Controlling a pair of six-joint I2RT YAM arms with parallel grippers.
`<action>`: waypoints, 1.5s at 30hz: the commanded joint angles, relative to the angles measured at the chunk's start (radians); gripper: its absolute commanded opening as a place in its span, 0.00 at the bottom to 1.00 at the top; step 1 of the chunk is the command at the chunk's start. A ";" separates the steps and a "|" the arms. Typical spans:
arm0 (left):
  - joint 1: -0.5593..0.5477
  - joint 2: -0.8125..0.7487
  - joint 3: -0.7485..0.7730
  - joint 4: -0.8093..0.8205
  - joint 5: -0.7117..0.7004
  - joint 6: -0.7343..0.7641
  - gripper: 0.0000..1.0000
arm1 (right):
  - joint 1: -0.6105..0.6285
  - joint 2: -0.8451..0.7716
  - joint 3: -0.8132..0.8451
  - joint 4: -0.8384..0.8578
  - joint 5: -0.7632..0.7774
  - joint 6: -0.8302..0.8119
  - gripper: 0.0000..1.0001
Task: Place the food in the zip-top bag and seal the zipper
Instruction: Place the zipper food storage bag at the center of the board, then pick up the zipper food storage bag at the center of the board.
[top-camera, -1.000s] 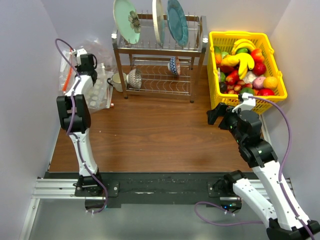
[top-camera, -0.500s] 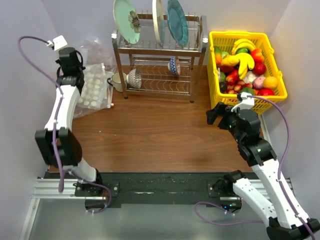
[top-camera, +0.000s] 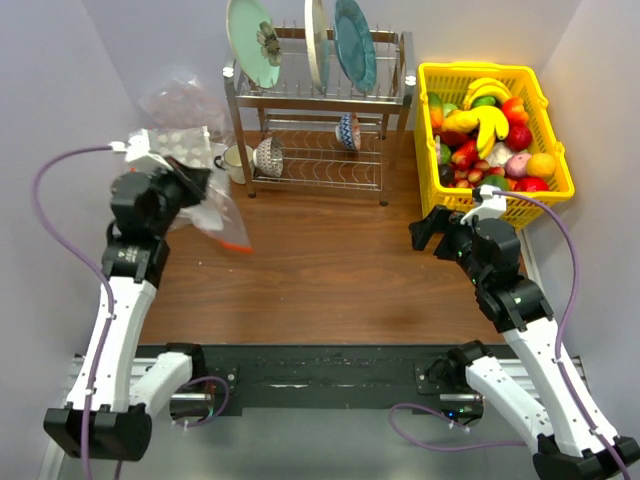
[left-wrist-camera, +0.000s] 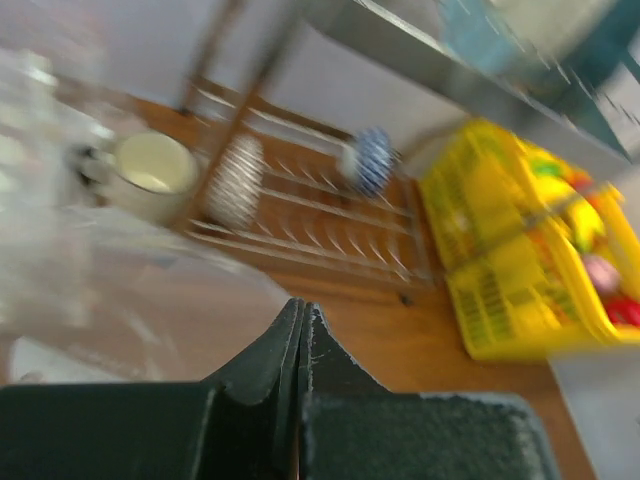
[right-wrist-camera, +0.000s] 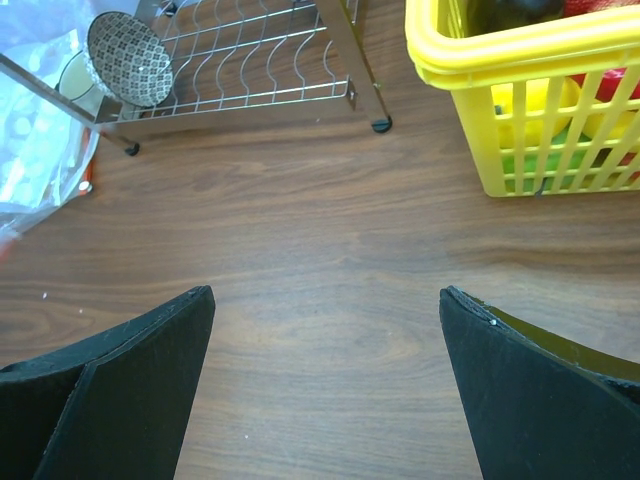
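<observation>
L tool (top-camera: 188, 180) is pinched tight on the zip-top bag (top-camera: 218, 215), held above the desk (top-camera: 320, 280), left of the dish rack (top-camera: 320, 165). R tool (right-wrist-camera: 325, 380) is spread wide, empty. Food (top-camera: 490, 125) sits in the yellow basket (top-camera: 480, 70), far right. Only L wrist cam shows the fingers' closed seam; the background is blurry.
</observation>
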 joint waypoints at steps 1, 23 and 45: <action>-0.171 -0.037 -0.118 0.072 0.164 -0.182 0.00 | 0.002 -0.001 0.028 0.000 -0.038 0.024 0.98; -0.621 0.250 -0.006 0.039 -0.121 0.006 1.00 | 0.005 0.233 0.038 -0.009 -0.487 -0.082 0.86; -0.023 -0.077 -0.303 -0.032 0.089 -0.020 1.00 | 0.611 0.861 0.260 0.224 -0.244 -0.163 0.57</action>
